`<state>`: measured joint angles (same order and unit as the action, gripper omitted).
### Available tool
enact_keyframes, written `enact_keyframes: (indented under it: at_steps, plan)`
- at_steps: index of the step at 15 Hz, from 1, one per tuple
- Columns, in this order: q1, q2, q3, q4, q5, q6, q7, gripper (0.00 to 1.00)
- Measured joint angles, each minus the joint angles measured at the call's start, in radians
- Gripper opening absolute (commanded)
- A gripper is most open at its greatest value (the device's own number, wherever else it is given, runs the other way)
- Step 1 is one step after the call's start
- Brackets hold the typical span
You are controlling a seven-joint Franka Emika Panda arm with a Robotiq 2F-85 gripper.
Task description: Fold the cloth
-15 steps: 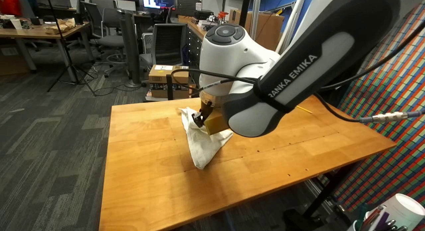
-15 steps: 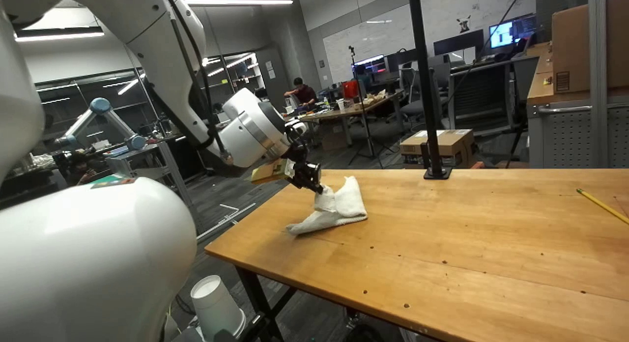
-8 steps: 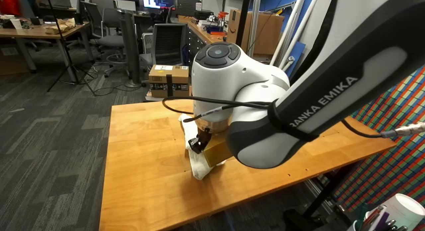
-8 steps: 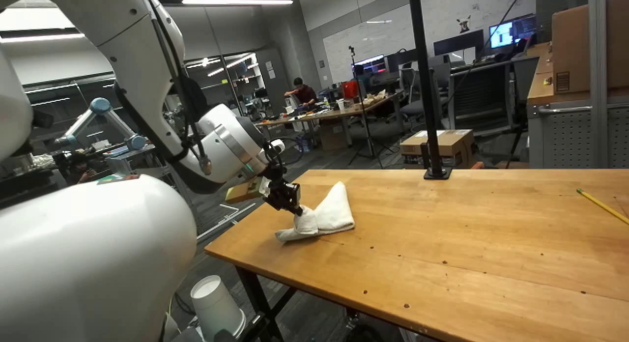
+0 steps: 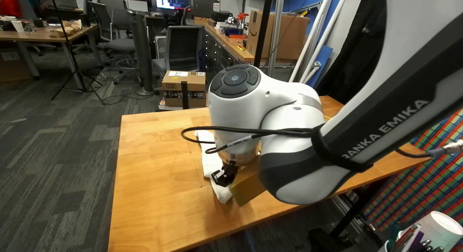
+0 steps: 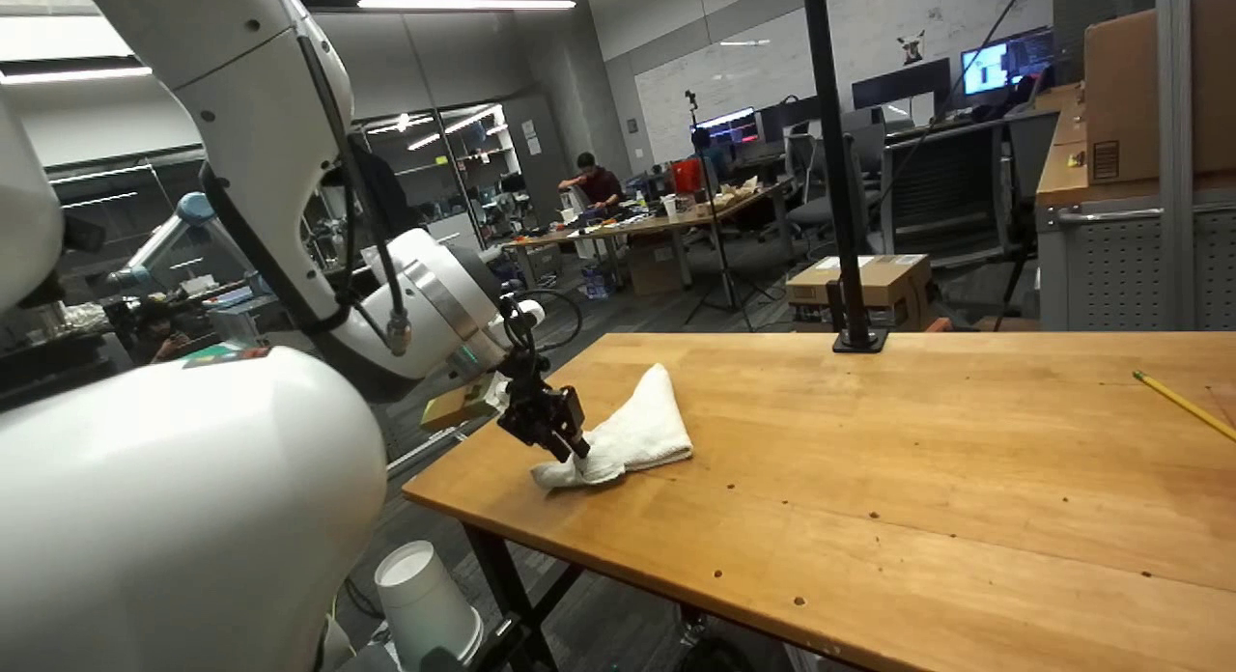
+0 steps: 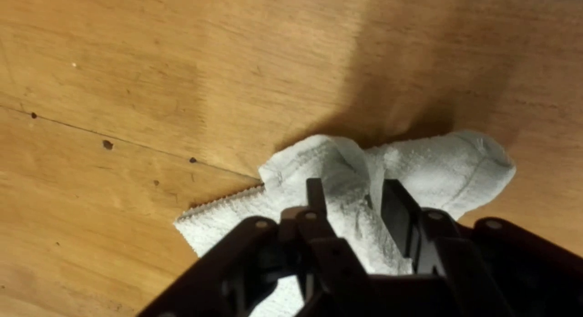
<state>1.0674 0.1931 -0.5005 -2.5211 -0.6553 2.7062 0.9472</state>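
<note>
A white terry cloth lies rumpled and partly folded over on a wooden table; in an exterior view one corner points to one o'clock and a narrow end to eight o'clock. The robot's black hand slants down over it from ten o'clock there, and the wrist view shows its two fingers spread apart with cloth showing in the gap, though whether they touch it is unclear. A yellow pencil lies well apart, at the cloth's three o'clock.
</note>
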Motion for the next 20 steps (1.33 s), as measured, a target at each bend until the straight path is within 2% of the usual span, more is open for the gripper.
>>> enact_keyframes:
  at_steps: [3,4,8,14,20]
  plan:
    - [-0.132,-0.010,0.136,-0.005,-0.030,-0.050,0.030,0.95]
    - [-0.176,-0.014,0.177,-0.007,-0.031,-0.063,0.035,0.99]
    - [-0.345,-0.038,0.318,-0.007,-0.033,-0.110,0.057,1.00]
    - [-0.596,-0.155,0.473,0.013,0.000,-0.224,0.100,1.00]
    - [-0.803,-0.373,0.560,0.021,0.122,-0.380,0.096,1.00]
